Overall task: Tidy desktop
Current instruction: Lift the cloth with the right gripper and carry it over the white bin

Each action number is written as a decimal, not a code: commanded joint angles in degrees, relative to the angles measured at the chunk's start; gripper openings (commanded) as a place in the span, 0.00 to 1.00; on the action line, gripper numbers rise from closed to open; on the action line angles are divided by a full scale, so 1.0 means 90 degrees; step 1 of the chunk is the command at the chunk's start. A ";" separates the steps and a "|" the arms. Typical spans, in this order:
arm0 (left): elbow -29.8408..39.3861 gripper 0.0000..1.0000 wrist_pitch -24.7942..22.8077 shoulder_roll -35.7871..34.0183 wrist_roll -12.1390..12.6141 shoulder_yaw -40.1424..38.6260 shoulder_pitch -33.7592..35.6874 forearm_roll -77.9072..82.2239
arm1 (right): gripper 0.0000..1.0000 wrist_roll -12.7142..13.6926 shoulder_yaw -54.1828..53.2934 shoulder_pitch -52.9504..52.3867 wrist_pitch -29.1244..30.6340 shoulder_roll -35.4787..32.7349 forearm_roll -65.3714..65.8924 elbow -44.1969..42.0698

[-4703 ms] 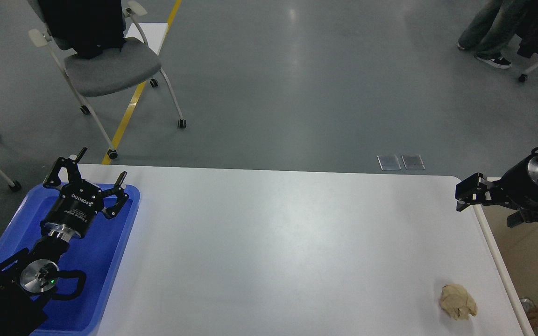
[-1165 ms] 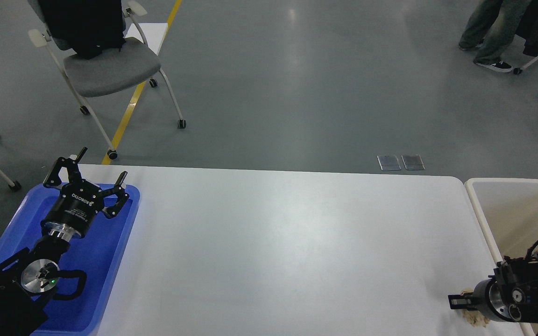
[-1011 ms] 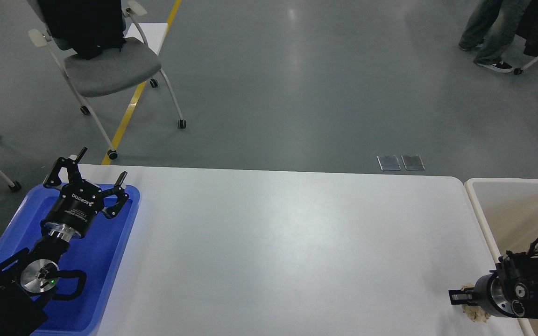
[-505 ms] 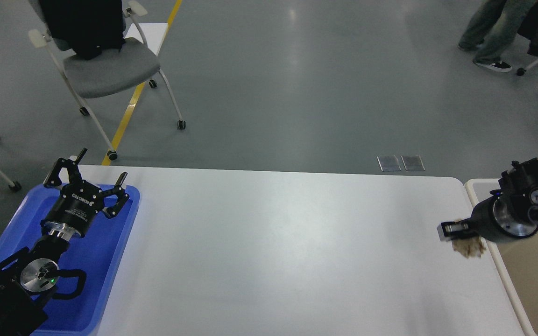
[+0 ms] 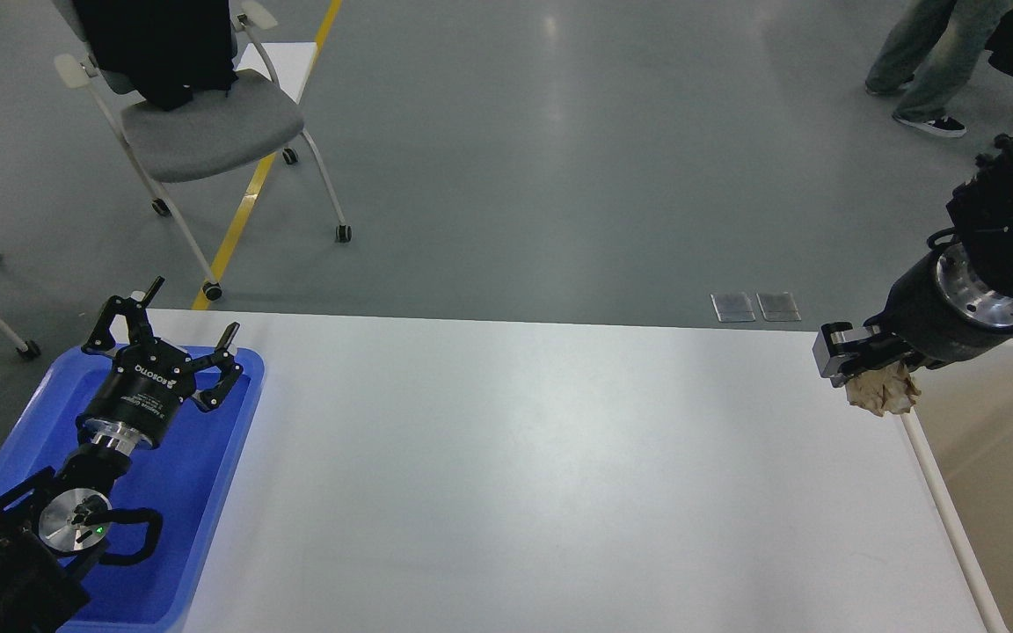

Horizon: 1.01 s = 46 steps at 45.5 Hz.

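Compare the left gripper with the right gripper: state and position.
The left gripper is open and holds nothing; the right gripper is shut on a crumpled paper ball. The left gripper sits over the blue tray at the desktop's left end; the right gripper is raised at its right edge, beside the beige bin. Both are black and two-fingered.

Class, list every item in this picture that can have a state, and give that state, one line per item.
Left gripper: open, empty, hovering over the blue plastic tray.
Right gripper: shut on the crumpled beige paper wad, lifted near the table's right edge.
Large white rectangular desktop: nothing lying on it.
Beige rimmed bin: open-topped, beside the desktop.
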State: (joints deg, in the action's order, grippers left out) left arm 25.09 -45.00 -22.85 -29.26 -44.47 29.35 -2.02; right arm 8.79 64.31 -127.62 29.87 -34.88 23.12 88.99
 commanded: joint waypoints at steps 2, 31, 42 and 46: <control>-0.0005 0.99 0.0000 0.0000 0.0000 0.0000 0.0000 0.0000 | 0.00 0.0010 0.0237 -0.0556 0.0334 0.0116 -0.0352 0.0015; 0.0005 0.99 0.0000 0.0000 0.0000 0.0010 0.0000 -0.0010 | 0.00 0.0010 0.0257 0.1171 0.0334 -0.1661 -0.0245 -0.2864; -0.0005 0.99 0.0000 0.0000 0.0000 0.0010 0.0000 -0.0010 | 0.00 0.0000 0.0071 0.2753 -0.0426 -0.2237 -0.0362 -0.3970; -0.0005 0.99 0.0000 0.0000 0.0000 0.0010 0.0000 -0.0010 | 0.00 0.0000 -0.0095 0.3368 -0.1159 -0.2345 -0.0469 -0.3989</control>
State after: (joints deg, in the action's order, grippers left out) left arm 25.06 -45.00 -22.85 -29.27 -44.39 29.35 -2.10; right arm 8.80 65.70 -110.79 29.45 -51.33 20.17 59.82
